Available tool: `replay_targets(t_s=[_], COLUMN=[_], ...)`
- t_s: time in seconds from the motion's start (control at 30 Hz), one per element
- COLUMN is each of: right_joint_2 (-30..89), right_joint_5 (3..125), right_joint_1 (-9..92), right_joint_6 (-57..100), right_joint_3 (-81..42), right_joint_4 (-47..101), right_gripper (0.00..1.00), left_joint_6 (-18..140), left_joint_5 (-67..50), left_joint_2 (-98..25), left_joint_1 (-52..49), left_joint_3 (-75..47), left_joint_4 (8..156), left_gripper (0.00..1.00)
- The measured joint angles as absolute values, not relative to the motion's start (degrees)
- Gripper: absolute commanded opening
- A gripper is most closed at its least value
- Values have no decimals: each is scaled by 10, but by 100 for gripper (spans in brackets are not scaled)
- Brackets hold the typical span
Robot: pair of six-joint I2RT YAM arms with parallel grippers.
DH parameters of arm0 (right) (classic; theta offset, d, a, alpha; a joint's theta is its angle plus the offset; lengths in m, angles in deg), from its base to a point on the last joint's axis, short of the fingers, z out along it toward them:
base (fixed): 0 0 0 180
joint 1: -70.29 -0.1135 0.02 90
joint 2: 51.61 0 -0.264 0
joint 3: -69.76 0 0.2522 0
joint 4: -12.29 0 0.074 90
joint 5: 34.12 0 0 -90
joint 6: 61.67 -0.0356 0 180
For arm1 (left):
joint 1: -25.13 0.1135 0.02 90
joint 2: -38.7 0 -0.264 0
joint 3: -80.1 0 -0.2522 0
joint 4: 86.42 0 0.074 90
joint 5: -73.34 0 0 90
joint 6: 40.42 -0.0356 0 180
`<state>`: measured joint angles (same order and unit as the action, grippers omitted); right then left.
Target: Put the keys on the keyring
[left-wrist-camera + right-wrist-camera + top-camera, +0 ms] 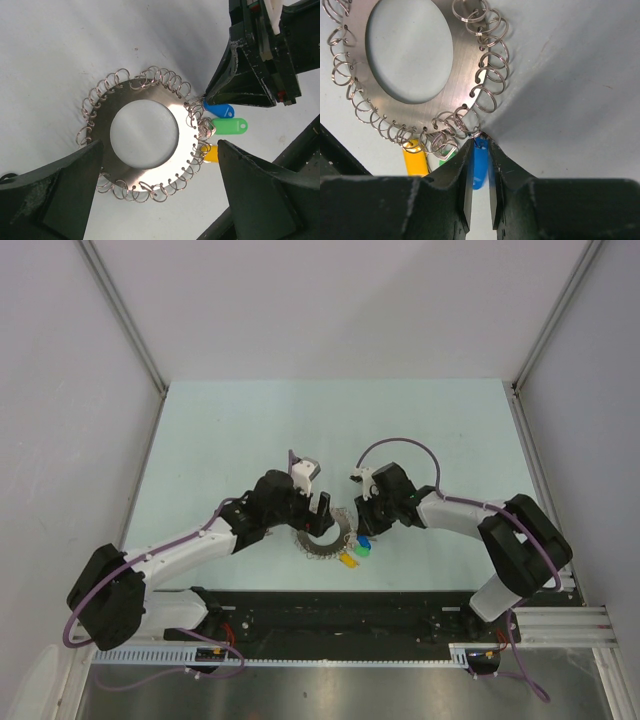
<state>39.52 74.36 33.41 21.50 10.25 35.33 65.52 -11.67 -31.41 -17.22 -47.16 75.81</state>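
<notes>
The keyring is a flat silver disc with a round hole, fringed all round with small wire rings, and it lies flat on the table. Three tagged keys sit at its edge: blue, green and yellow. My left gripper hovers over the keyring, open wide, its fingers either side of the disc and touching nothing. My right gripper is pinched at the tips on the small ring of the blue key, right against the keyring's fringe. Green lies beside it.
Both arms meet near the table's front centre, with the right gripper close to the left one's far finger. Grey side walls and a dark rail along the near edge bound the table.
</notes>
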Motion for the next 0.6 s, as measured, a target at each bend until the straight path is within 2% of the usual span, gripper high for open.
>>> replay_targets(t_s=[0.17,0.3,0.6], right_joint_2=[404,405,396], right_joint_5=[744,745,739], right_joint_1=[334,334,335], right_joint_6=[215,217,228], right_joint_3=[102,102,102], right_joint_4=[352,350,351], right_gripper=[12,0,0], left_joint_6=[652,646,602], left_joint_5=[-111,-98,-31], left_joint_2=[-314,-314,-326], left_joint_1=[-172,-172,-172], left_joint_3=[-472,-472,-531], left_joint_4=[758,760,888], left_gripper=[100,100,94])
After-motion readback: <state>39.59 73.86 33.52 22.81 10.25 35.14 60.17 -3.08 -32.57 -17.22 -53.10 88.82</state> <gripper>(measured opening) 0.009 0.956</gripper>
